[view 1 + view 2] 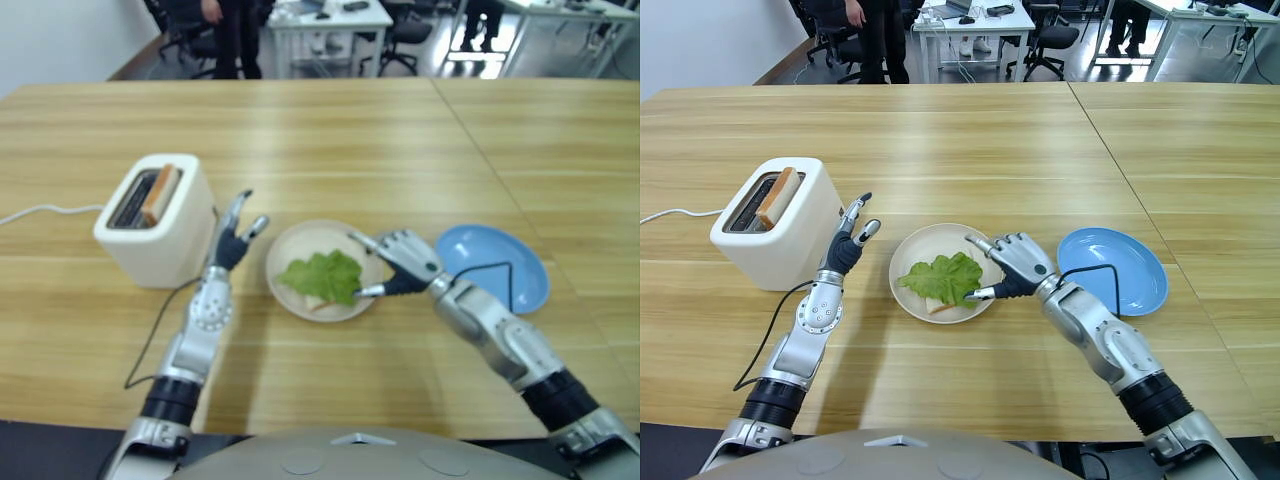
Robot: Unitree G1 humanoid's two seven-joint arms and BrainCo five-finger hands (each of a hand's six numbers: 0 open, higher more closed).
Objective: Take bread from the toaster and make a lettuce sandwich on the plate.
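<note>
A white toaster [768,221] stands at the left with one slice of bread [777,196] upright in its slot. On the beige plate [914,246] in the middle, a green lettuce leaf [943,279] lies over a bread slice [936,307] whose edge peeks out below it. My left hand [847,243] rests open between the toaster and the plate, holding nothing. My right hand [1011,263] hovers at the plate's right rim, fingers spread, with fingertips close to the lettuce and nothing grasped.
An empty blue plate [1130,268] lies right of my right hand. The toaster's white cord [670,214] runs off to the left. A black cable [765,344] trails along my left arm. Wide bare tabletop lies behind the plates.
</note>
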